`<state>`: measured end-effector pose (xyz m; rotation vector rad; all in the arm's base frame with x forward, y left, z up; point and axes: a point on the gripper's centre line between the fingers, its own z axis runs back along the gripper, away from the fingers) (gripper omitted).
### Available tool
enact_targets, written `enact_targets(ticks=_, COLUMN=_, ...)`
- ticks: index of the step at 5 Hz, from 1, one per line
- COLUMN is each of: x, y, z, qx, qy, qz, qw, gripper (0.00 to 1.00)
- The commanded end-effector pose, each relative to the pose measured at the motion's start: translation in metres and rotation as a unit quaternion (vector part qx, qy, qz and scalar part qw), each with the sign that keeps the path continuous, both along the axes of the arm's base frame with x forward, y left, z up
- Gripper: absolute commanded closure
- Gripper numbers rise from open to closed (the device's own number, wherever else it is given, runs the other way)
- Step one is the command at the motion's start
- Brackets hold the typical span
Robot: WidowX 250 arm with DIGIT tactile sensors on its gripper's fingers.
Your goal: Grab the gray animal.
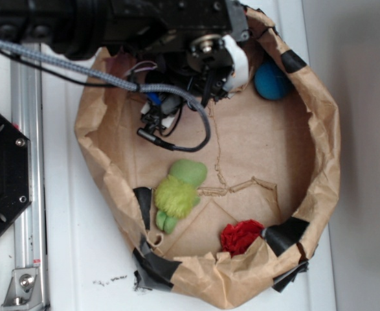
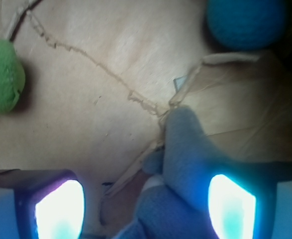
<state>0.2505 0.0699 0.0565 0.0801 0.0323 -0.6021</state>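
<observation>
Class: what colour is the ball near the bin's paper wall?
Blue ball; clearest in the exterior view.

- exterior: overhead, looks straight down, whole paper bin (image 1: 319,129) in frame
- wrist: close, facing down at bin floor
- shared: blue ball (image 1: 271,80), green plush (image 1: 180,191)
</observation>
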Motion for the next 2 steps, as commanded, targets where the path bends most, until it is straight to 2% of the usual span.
enact_targets(ticks=1, x=0.0004, y=0.0146, z=-0.0092, qx=0.058, qy=-0.039, qz=0.000, qw=0.998, gripper=0.00)
enact_targets(ticks=2, x=0.0006, y=0.0178, z=-0.0191, qx=0.072, qy=-0.028, qz=0.004, qw=0.997, gripper=0.00)
